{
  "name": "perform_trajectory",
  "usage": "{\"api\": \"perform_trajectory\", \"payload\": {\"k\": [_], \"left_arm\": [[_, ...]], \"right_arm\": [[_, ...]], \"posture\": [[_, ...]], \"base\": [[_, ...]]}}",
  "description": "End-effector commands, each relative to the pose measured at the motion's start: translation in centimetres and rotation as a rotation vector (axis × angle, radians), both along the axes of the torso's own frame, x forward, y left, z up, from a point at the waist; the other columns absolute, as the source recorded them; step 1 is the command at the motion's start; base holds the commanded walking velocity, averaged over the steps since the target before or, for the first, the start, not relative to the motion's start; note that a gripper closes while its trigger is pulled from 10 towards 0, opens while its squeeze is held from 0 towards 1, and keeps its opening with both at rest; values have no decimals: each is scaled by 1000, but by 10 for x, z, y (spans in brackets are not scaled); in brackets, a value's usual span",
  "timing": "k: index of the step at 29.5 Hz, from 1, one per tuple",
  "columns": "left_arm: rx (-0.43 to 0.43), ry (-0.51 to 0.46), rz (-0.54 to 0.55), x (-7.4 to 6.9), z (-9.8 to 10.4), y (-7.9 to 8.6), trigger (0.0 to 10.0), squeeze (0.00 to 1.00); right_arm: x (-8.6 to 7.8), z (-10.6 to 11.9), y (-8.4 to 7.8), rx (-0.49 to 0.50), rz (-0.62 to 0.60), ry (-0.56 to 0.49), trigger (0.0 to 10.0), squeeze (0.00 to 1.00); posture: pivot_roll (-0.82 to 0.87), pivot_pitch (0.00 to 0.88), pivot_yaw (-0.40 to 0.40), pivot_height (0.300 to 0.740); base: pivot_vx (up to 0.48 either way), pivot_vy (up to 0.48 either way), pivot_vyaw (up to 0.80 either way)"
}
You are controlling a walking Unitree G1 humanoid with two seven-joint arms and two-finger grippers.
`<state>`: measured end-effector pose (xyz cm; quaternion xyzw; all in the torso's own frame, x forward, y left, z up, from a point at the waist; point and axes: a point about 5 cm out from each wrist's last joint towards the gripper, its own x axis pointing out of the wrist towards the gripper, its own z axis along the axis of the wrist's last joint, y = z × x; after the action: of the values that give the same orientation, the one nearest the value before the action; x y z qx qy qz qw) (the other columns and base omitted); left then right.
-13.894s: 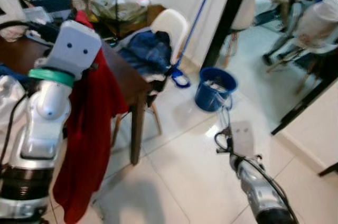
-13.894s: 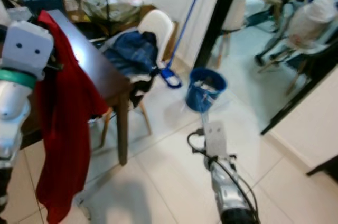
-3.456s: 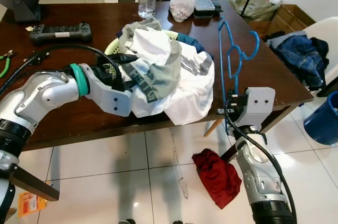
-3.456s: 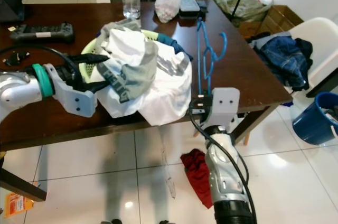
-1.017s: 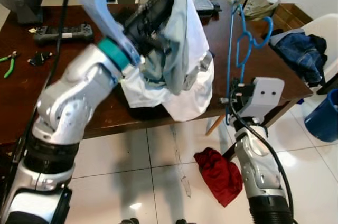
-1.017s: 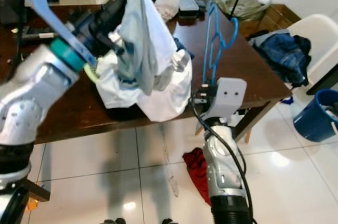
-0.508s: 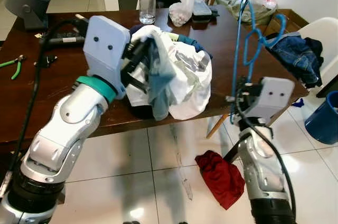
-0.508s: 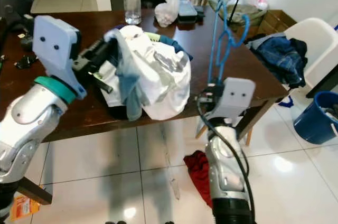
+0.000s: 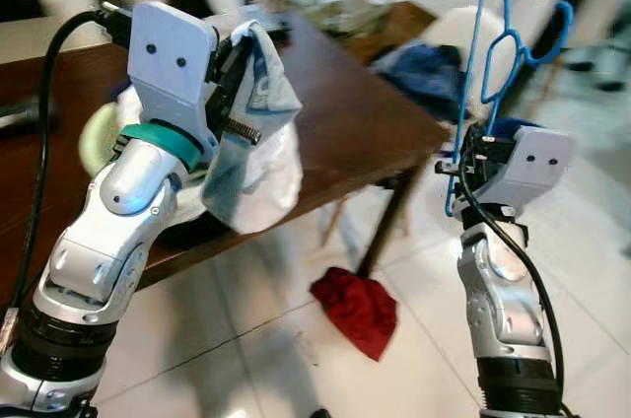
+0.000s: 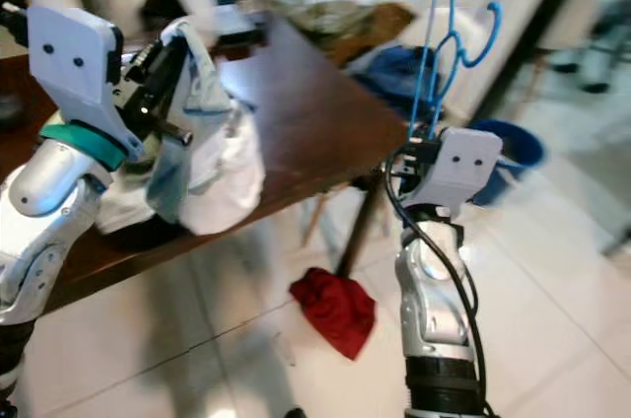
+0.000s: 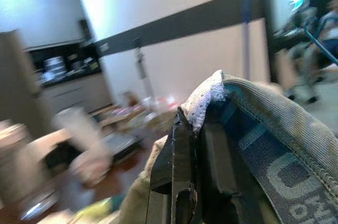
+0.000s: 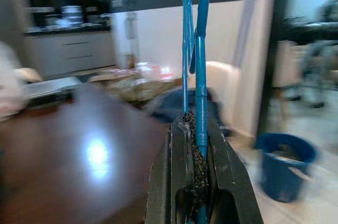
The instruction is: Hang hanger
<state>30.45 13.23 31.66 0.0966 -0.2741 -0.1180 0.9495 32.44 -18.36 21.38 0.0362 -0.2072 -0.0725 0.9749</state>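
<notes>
Clamping the lower wire of a bright blue plastic hanger (image 9: pixel 490 93), the right gripper (image 9: pixel 463 174) holds it upright at about 3 o'clock in the head views, its hook pointing to the right above the white tiled floor (image 9: pixel 414 280). At 10 o'clock the left gripper (image 9: pixel 235 68), fingers closed, grips the banded edge of a pale grey-and-white garment (image 9: pixel 251 157) that hangs over the dark brown wooden table (image 9: pixel 345 122). A crumpled red cloth (image 9: pixel 357 310) lies on the floor at 6 o'clock, beside the table leg. A round blue bucket (image 12: pixel 285 168) stands toward 2 o'clock.
</notes>
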Motion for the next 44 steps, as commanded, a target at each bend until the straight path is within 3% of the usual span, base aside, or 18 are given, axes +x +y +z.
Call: {"api": "perform_trajectory", "payload": {"k": [1, 9, 11, 13, 17, 24, 26, 29, 32, 33, 37, 44], "left_arm": [[5, -14, 6, 1, 4, -1, 10000, 0], [19, 8, 3, 2, -1, -9, 10000, 0], [14, 81, -37, -2, -13, -17, 10000, 0], [14, 81, -37, -2, -13, -17, 10000, 0], [-12, 195, -126, -13, -35, -34, 10000, 0], [-9, 271, -173, -19, -53, -36, 10000, 0], [37, 334, -176, -20, -76, -33, 10000, 0], [58, 350, -167, -20, -83, -31, 10000, 0], [65, 362, -79, -12, -95, -18, 10000, 0], [39, 349, 11, 1, -97, -1, 10000, 0], [58, 328, 106, 12, -94, 17, 10000, 0], [91, 313, 155, 14, -94, 31, 10000, 0]], "right_arm": [[0, -7, 1, 15, 2, 32, 10000, 0], [-2, -17, 3, 14, 12, 68, 10000, 0], [-2, -19, 3, 15, 16, 74, 10000, 0], [-2, -19, 3, 15, 16, 74, 10000, 0], [1, -15, 13, 18, 49, 59, 10000, 0], [3, -11, 18, 19, 60, 47, 10000, 0], [2, -12, 17, 17, 57, 48, 10000, 0], [2, -13, 16, 17, 56, 49, 10000, 0], [2, -15, 17, 18, 55, 56, 10000, 0], [3, -17, 22, 19, 71, 63, 10000, 0], [4, -18, 30, 15, 98, 67, 10000, 0], [5, -15, 38, 12, 128, 62, 10000, 0]], "posture": [[61, 57, 42, 740], [58, 61, 44, 740], [63, 53, 43, 740], [63, 53, 43, 740], [63, 37, 47, 740], [54, 30, 52, 740], [46, 28, 56, 740], [46, 28, 56, 740], [31, 28, 56, 740], [34, 28, 50, 740], [33, 29, 47, 740], [30, 33, 45, 740]], "base": [[0, 0, -800], [0, 0, -800], [0, 0, -800], [0, 0, -800], [0, 0, -800], [0, 0, -800], [0, 0, -800], [0, 0, -800], [0, 0, -800], [0, 0, -800], [0, 0, -800], [0, 0, -800]]}}
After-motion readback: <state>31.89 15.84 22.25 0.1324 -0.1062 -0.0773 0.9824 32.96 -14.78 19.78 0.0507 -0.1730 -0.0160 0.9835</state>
